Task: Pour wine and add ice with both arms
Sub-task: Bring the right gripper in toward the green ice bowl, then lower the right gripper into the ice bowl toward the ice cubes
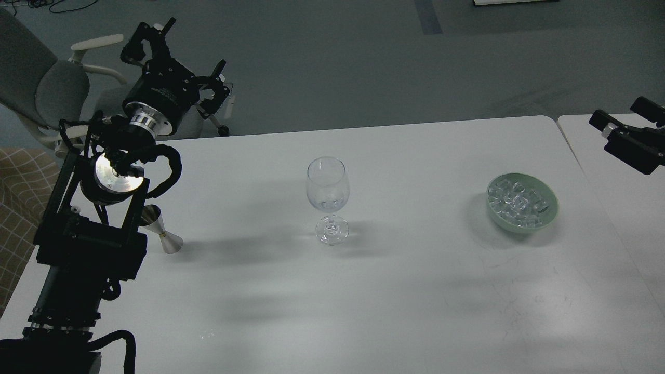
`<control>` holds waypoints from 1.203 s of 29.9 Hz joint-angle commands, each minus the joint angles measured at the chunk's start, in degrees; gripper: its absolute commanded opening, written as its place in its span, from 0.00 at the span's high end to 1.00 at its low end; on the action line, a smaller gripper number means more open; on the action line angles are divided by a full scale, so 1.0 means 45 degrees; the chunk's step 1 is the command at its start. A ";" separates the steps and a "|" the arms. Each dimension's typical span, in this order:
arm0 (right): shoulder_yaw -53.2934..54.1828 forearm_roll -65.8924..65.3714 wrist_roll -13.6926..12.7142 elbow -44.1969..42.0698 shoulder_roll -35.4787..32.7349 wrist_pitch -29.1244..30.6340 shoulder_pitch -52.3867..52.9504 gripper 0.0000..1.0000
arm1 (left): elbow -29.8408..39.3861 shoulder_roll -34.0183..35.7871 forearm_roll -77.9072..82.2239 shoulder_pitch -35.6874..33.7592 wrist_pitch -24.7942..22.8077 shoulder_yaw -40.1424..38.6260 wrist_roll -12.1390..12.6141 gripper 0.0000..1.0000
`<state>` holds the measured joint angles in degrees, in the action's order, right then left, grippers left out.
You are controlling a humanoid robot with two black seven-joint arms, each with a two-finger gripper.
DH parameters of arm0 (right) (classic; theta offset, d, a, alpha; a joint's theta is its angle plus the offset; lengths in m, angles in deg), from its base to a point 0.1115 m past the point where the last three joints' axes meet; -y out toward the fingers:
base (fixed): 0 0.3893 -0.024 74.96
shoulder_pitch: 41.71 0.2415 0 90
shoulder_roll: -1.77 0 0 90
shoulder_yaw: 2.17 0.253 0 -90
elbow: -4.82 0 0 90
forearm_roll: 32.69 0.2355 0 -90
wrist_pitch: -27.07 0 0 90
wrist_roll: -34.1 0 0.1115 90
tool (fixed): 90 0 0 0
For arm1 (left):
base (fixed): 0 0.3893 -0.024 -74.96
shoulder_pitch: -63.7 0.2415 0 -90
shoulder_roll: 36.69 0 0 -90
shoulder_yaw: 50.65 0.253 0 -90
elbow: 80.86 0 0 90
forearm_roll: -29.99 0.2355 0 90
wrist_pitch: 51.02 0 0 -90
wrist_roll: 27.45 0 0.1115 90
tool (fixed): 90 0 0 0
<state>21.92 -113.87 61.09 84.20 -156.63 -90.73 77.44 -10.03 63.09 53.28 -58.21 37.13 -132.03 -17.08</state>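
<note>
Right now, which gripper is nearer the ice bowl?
Right. The right gripper hangs just past the bowl, up and to its right; the left gripper is far across the table, beyond the glass.

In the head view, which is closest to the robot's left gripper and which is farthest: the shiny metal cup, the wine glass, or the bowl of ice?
From the left gripper:
1. Metal measuring cup, at the table's left edge beside the left arm.
2. Wine glass, mid-table.
3. Green bowl of ice, far right.
</note>
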 commanded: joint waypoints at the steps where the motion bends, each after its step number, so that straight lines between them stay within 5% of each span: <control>1: -0.0001 -0.0165 0.0056 -0.0742 0.0744 -0.0045 -0.0303 0.00 | 0.0042 0.0015 0.0000 0.0078 0.0002 -0.0002 0.0001 0.02; 11: -0.0001 -0.0379 0.0056 -0.3106 0.3263 -0.0045 -0.0674 0.00 | 0.0062 0.0055 0.0000 0.0098 -0.0076 -0.0002 0.0001 0.02; 22: -0.1290 -0.0282 0.0037 -0.3068 0.3382 0.0181 -0.0480 0.00 | 0.0082 0.0035 0.0000 0.0137 -0.0155 -0.0002 0.0001 0.02; 36: -0.1290 -0.0321 -0.0665 -0.3225 0.3441 0.4985 0.1102 0.00 | 0.0082 0.0035 0.0000 0.0215 -0.0330 -0.0003 0.0001 0.02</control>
<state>16.07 -115.35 59.29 69.69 -141.20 -71.46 81.43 -9.66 63.16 53.28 -57.26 35.71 -132.08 -17.08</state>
